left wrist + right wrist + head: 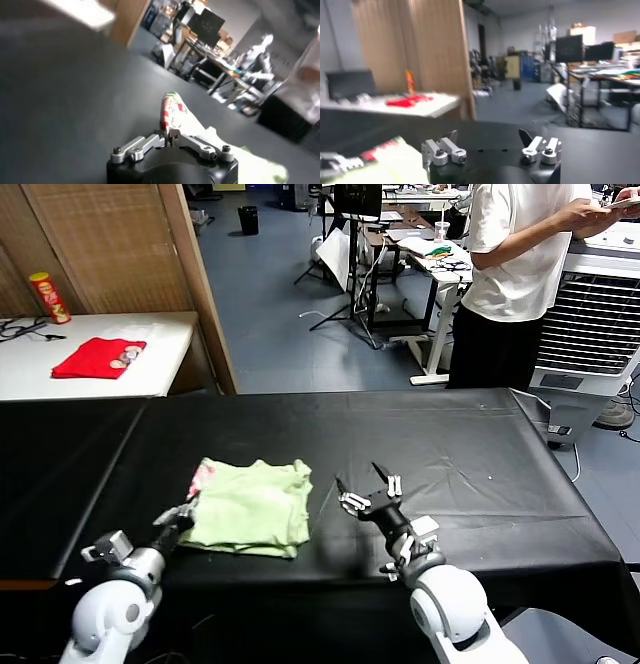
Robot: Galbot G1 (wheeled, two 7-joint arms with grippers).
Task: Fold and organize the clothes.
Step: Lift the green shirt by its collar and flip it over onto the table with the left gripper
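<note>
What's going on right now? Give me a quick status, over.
Left gripper shut on near-left edge of the partly folded pale mint-green cotton T-shirt. Right gripper open, beside the shirt, holding nothing. Black table cover around it, nothing in the way.

1. Head view is evenly lit from overhead room light, bright enough, no hard shadows. The black table (420, 434) soaks up light and shows only a soft sheen on its wrinkles toward 3 o'clock.
2. The shirt (252, 506) throws just a thin shadow along its near edge.
3. White table (160, 354) at 10 o'clock is close to blown out.
4. Left wrist view is dim and soft; the background at 1 o'clock is out of focus, with a washed-out patch at 11.
5. Right wrist view is smeared with blur all over, worst at 9 o'clock.
</note>
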